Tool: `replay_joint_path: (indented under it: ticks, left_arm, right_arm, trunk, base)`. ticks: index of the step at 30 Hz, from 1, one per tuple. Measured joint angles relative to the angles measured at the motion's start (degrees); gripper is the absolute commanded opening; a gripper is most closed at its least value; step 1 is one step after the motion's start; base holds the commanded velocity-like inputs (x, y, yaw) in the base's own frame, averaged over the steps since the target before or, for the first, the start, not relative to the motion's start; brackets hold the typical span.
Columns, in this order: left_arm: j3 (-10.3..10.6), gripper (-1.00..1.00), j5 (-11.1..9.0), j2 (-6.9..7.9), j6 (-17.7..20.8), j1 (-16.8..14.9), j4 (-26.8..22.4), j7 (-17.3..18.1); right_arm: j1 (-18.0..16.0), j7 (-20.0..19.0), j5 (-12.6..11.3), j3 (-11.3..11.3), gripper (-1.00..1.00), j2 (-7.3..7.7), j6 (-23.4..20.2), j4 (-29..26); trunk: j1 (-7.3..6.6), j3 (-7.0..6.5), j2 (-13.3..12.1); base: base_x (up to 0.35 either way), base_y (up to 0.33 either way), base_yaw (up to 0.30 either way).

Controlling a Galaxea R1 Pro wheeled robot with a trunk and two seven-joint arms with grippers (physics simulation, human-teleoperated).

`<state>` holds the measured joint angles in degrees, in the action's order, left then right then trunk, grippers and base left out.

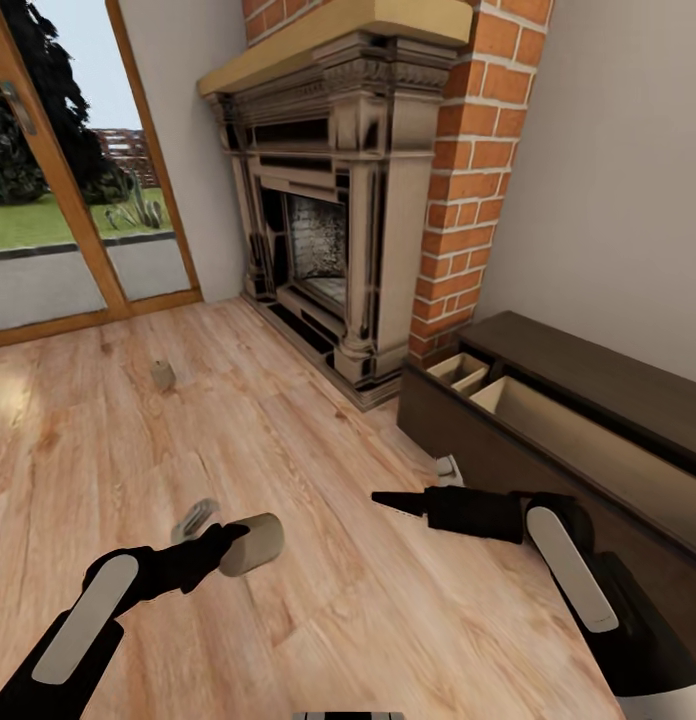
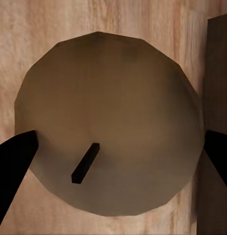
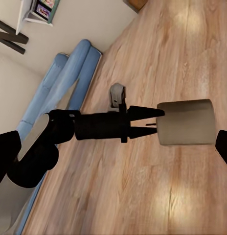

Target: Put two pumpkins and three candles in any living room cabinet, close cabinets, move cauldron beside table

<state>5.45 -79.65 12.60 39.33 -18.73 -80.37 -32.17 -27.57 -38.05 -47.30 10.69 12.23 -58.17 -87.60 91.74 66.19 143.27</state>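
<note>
Nearest, at the lower left of the head view, the left gripper (image 1: 220, 548) has its fingers closed around a candle (image 1: 252, 544), a squat greyish-tan cylinder held on its side above the wooden floor (image 1: 318, 620). From the left wrist view the candle's round end (image 2: 108, 122) with its short dark wick (image 2: 85, 162) sits between the two dark fingers (image 2: 13, 161), which touch its sides. The right wrist view shows the same candle (image 3: 186, 122) clamped at the tips of the left gripper (image 3: 155, 122), with a small grey part mounted on the gripper just behind it and a blue sofa (image 3: 64, 83) further off along the wall.

At lower right of the head view, the right gripper (image 1: 388, 500) points left over the floor; its fingers are wide open, holding nothing.

Beyond it, at the right, the cabinet (image 1: 548, 420) stands with its drawers pulled open.

Further back, at middle left, another candle (image 1: 163, 374) stands upright on the floor. Behind rise a fireplace (image 1: 328, 220) and a glass door (image 1: 68, 180).
</note>
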Motion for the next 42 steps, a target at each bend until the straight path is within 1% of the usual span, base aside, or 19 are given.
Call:
replay_joint_path:
  ticks: [7,9,12,15,17,20,23,26,35,42]
  left_arm:
    - [-0.04,-1.00,0.20,0.05,0.05,-0.01,0.10,-0.09]
    - [-0.68,-1.00,0.53,0.35,0.11,0.07,0.61,-0.17]
    - [-2.19,-1.00,0.69,1.98,0.16,0.55,1.48,-0.15]
    - [-2.85,-1.00,-0.12,3.56,0.14,1.23,1.75,-0.11]
    - [-3.28,-1.00,-1.29,4.20,0.08,1.75,1.80,-0.07]
    - [-4.19,-1.00,-2.21,4.58,0.10,2.35,1.83,-0.05]
    - [-5.32,-1.00,-2.66,4.75,-0.02,2.79,1.85,-0.03]
    - [-5.70,-1.00,-2.84,4.79,-0.10,2.91,1.86,-0.02]
    - [-5.80,-1.00,-3.05,4.67,-0.07,3.03,1.57,-0.01]
    - [-5.76,-1.00,-3.09,4.63,-0.04,3.01,1.36,0.07]
  right_arm:
    - [0.00,-0.02,0.09,-0.40,1.00,0.02,-0.04,0.00]
    - [0.00,-0.02,0.12,-0.41,1.00,0.00,-0.04,0.00]
    - [0.00,-0.03,0.21,-0.41,1.00,0.02,-0.04,0.00]
    - [0.01,-0.03,0.29,-0.41,1.00,0.03,-0.10,0.01]
    - [0.01,-0.03,0.37,-0.41,1.00,0.03,-0.11,0.01]
    - [0.00,-0.02,0.42,-0.41,1.00,0.03,-0.12,0.01]
    - [0.01,-0.02,0.44,-0.42,1.00,0.04,-0.13,0.00]
    - [0.01,-0.01,0.44,-0.41,1.00,0.04,-0.14,-0.01]
    - [0.00,-0.07,0.40,-0.41,1.00,0.02,-0.14,0.04]
    - [0.01,-0.09,0.22,-0.42,1.00,-0.02,-0.06,0.06]
  trunk:
    - [0.00,0.00,0.00]
    - [0.00,0.00,0.00]
    - [0.00,0.00,0.00]
    - [0.01,0.00,0.00]
    - [0.01,0.00,0.00]
    - [0.01,0.00,0.00]
    - [0.00,0.00,0.00]
    - [0.00,0.00,0.00]
    - [0.00,0.00,0.00]
    - [0.00,0.00,0.00]
  base:
    - [0.331,0.109,0.268]
    - [0.325,0.144,0.272]
    - [0.295,0.197,0.272]
    - [0.268,0.235,0.272]
    - [0.273,0.229,0.272]
    - [0.280,0.216,0.272]
    - [0.299,0.165,0.272]
    - [0.326,0.063,0.272]
    - [0.338,0.006,0.269]
    - [0.340,0.000,0.062]
